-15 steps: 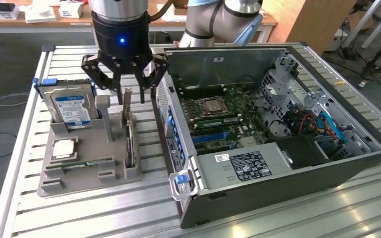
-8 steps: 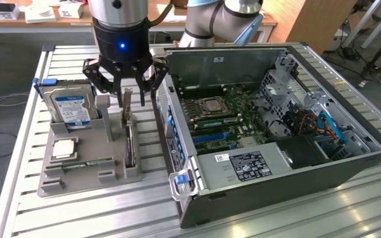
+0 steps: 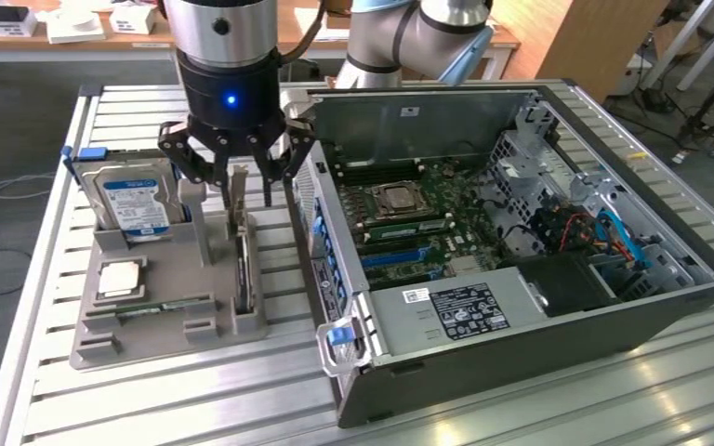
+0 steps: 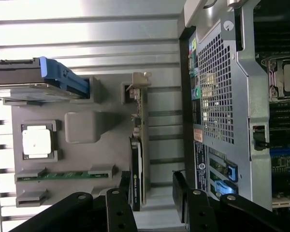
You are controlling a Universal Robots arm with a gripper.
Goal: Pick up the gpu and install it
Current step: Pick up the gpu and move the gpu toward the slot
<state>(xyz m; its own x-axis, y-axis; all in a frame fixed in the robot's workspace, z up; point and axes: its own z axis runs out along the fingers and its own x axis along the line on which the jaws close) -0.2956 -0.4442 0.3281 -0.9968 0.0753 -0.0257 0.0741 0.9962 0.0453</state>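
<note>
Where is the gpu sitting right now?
The gpu stands on edge in the grey holder, on the exterior view's left of the computer case, in the slot nearest the case, just under the open gripper.

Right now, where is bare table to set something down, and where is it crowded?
Bare slatted table lies in front of the grey tray and the computer case, along the exterior view's bottom edge. Crowded: the tray's side nearest the case, where open fingers hover over the upright gpu.
</note>
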